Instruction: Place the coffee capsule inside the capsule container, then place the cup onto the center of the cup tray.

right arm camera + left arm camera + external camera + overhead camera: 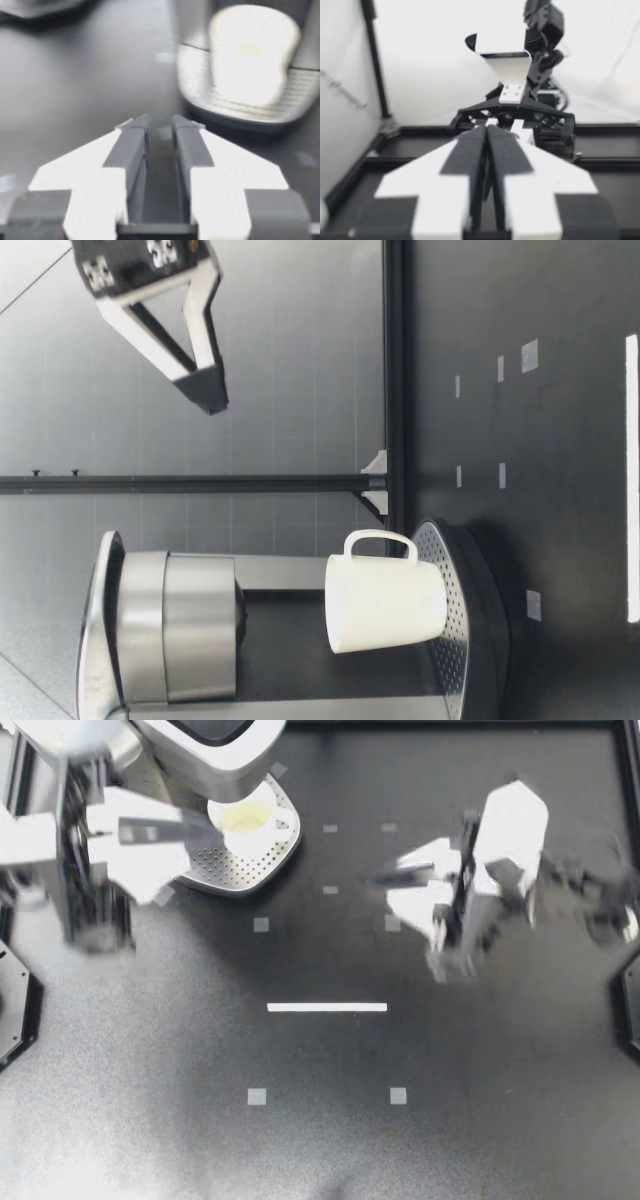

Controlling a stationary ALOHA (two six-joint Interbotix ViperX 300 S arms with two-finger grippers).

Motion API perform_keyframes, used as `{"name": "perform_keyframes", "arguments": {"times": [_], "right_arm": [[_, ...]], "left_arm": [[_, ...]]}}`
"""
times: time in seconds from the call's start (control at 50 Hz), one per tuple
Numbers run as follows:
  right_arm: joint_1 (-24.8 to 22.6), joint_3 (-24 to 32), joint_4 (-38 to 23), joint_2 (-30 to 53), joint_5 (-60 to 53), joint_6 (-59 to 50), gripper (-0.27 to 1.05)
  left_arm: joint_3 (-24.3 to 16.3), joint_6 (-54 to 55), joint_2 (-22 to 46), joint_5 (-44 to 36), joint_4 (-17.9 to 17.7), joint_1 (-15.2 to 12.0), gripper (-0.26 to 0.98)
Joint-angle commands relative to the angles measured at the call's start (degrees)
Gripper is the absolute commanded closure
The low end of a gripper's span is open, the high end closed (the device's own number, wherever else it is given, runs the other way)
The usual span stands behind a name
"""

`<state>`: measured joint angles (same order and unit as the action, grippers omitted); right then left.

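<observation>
1. The coffee machine [200, 750] fills the far left corner, smooth silver with a rounded head. The cup tray [240, 870] sits under it, a curved metal plate dotted with small holes.
2. The cup [245, 820] stands on that tray, directly beneath the machine's head. It is plain glossy white and tapers to a narrower base.
3. From table height the cup [385, 602] is upright, long axis vertical, mouth up toward the head. Its loop handle [380, 538] sticks out sideways toward the open table.
4. My left gripper [212, 833] hangs just left of the cup. The wrist view shows its dark pads [470, 155] pressed together with nothing between them.
5. My right gripper [382, 880] is well right of the tray, over bare table, pointing left at the cup. Its fingers [132, 145] sit a narrow slot apart, holding nothing.
6. In the low view a gripper [205, 390] hangs high above the table, well apart from the cup.
7. The table [480, 1070] is matte black. A white tape strip [327, 1007] lies across the middle, with small grey tape squares [257, 1097] scattered around it.
</observation>
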<state>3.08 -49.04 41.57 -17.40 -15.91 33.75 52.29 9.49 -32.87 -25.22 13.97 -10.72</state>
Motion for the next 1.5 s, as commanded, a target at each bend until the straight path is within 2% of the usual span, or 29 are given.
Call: {"name": "perform_keyframes", "arguments": {"times": [0.0, 0.12, 0.3, 0.46, 0.8, 1.48], "right_arm": [[-3.1, 0.4, -0.4, -1.8, -2.7, -0.1, 0.48], [-6.6, -0.2, -0.4, -3.3, -7.2, -0.4, 0.48], [-9.5, -2.3, -0.6, -5.5, -12.7, -2.9, 0.48], [-12.0, -4.7, -4.0, -8.2, -17.8, -7.1, 0.48], [-12.2, -6.2, -12.5, -8.1, -23.4, -14.2, 0.48], [-12.1, -7.0, -13.4, -7.6, -29.4, -14.9, 0.48]], "left_arm": [[1.4, 0.0, 0.9, -6.1, -0.2, 1.1, 0.61], [2.4, 0.0, 2.8, -8.7, -0.2, 1.3, 0.61], [2.5, -0.3, 5.3, -10.1, -0.1, 1.5, 0.61], [3.2, -0.2, 6.1, -11.2, -0.1, 1.5, 0.61], [4.1, -0.1, 6.2, -11.5, -0.1, 1.5, 0.61], [5.0, -0.2, 3.6, -11.5, -0.1, 1.6, 0.61]]}}
